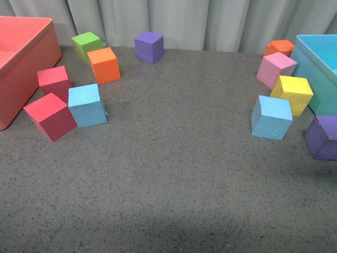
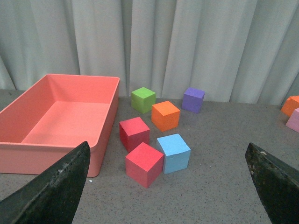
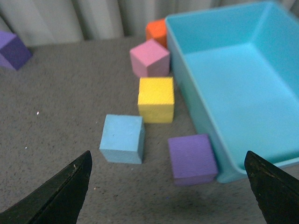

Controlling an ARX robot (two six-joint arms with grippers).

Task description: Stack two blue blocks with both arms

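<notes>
While left claw and right claw gape wide, two blue blocks well apart

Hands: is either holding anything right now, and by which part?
Nothing is held. The left hand and right hand are both open and empty. The left blue block and right blue block sit apart on the table.
</notes>
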